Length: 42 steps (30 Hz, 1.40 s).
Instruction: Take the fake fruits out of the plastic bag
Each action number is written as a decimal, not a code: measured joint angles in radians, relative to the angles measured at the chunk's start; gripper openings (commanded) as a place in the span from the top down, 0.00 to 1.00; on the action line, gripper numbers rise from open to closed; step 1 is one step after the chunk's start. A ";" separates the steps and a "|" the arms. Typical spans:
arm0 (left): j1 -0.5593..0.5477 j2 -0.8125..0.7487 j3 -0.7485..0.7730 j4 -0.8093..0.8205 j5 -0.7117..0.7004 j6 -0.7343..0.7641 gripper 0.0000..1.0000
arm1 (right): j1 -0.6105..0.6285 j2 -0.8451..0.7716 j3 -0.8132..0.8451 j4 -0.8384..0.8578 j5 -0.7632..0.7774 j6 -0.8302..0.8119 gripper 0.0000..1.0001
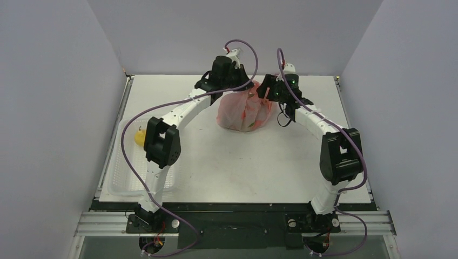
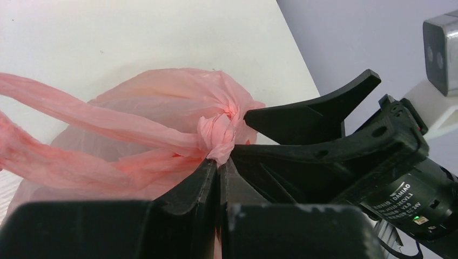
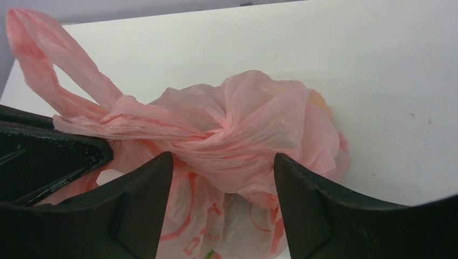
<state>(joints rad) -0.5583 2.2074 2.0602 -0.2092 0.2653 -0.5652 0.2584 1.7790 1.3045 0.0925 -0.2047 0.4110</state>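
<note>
**Closed left hand on a tied bag: the knot may only get tighter**

Black fingers of the left hand (image 2: pixel 219 164) are nearest, pressed together on a fold of pink film just under the knot (image 2: pixel 219 129) of the plastic bag (image 1: pixel 243 110). The right hand (image 3: pixel 221 162) stands open with one finger on each side of this knot and holds nothing. The bag rests on the desk (image 1: pixel 232 167) below the knot.

If both hands pull apart, I think the knot can tighten instead of opening, or the thin film can tear. An upward pull may simply lift the whole bag.

Most fake fruits are hidden under the crinkled film below the knot, so I cannot count them. One yellow fruit (image 1: pixel 140 137) lies in the clear tray (image 1: pixel 116 183), well apart from the knot and partly behind the left arm. Whether the right fingers touch the film is unclear.
</note>
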 measured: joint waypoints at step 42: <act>0.004 -0.146 -0.123 -0.101 -0.142 0.169 0.26 | -0.238 -0.036 -0.189 0.159 0.065 0.418 1.00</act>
<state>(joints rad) -0.5545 2.0609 1.9373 -0.3103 0.1230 -0.3958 0.0204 1.7428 1.1152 0.2512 -0.1398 0.8288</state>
